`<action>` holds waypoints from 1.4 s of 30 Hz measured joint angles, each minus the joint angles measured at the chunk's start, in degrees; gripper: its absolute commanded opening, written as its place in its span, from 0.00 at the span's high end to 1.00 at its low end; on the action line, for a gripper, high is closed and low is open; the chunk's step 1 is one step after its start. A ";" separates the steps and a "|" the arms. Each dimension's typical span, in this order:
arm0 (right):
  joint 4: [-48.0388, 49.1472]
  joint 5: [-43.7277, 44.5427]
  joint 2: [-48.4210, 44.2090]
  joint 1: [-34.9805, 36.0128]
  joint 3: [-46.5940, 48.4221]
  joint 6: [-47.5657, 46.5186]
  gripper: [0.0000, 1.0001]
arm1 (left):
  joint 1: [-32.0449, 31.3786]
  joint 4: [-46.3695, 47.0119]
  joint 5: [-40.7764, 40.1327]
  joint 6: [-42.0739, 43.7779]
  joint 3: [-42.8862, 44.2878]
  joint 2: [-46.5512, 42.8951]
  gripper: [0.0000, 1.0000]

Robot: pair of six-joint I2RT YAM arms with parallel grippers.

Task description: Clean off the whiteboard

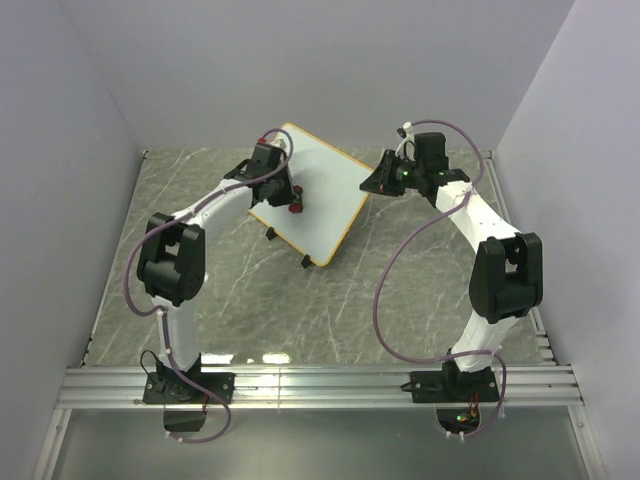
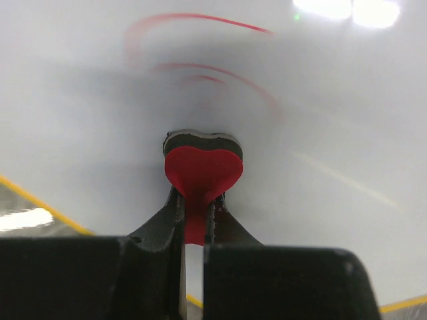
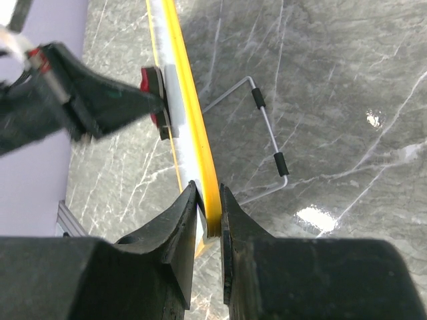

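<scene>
The whiteboard (image 1: 325, 195), white with a yellow-orange rim, is tilted up at the back middle of the table. My left gripper (image 1: 290, 198) is shut on the red-and-black eraser (image 2: 202, 160) and presses it against the board's face (image 2: 87, 100). Faint red curved marks (image 2: 200, 21) show on the board above the eraser. My right gripper (image 3: 209, 200) is shut on the board's yellow rim (image 3: 193, 127) at its right corner. The eraser also shows in the right wrist view (image 3: 155, 100), on the board's far side.
The board's wire stand with black feet (image 3: 280, 162) juts out behind it over the grey marble tabletop (image 1: 300, 310). Grey walls close in the left, back and right. A metal rail (image 1: 320, 385) runs along the near edge.
</scene>
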 measured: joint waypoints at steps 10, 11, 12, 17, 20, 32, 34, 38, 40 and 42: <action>0.11 -0.76 -0.13 0.11 -0.46 -0.50 1.00 | 12.26 -0.28 2.19 0.72 2.56 5.81 1.00; 0.13 -0.83 -0.13 0.11 -0.57 -0.52 1.00 | 12.04 -0.20 2.84 1.03 3.82 6.71 1.00; 0.24 -0.81 -0.22 0.11 -0.70 -0.48 1.00 | 11.65 -0.20 3.56 1.20 4.83 7.28 1.00; 0.44 -0.74 -0.87 0.13 -1.64 -0.48 1.00 | 7.54 -2.21 5.29 2.75 12.50 9.01 1.00; 0.42 -0.48 -0.92 0.13 -1.77 -0.44 1.00 | 2.60 -2.34 5.53 3.41 16.17 9.09 1.00; 0.55 -0.46 -1.09 -0.04 -2.56 -0.31 1.00 | -1.20 -0.44 11.06 2.49 14.62 6.34 1.00; 0.55 -0.57 -1.20 -0.04 -2.67 -0.33 1.00 | 1.92 -0.63 11.28 2.43 14.21 6.97 1.00; 0.66 -0.72 -1.29 -0.02 -2.82 -0.31 1.00 | 8.76 -3.19 10.82 2.69 16.31 11.02 1.00; 0.81 -0.85 -1.29 0.02 -2.84 -0.26 1.00 | 10.78 -4.74 10.27 3.08 19.28 13.81 1.00; 1.11 -1.05 -1.31 0.15 -2.82 -0.24 1.00 | 11.56 -6.23 10.01 3.19 21.62 15.58 1.00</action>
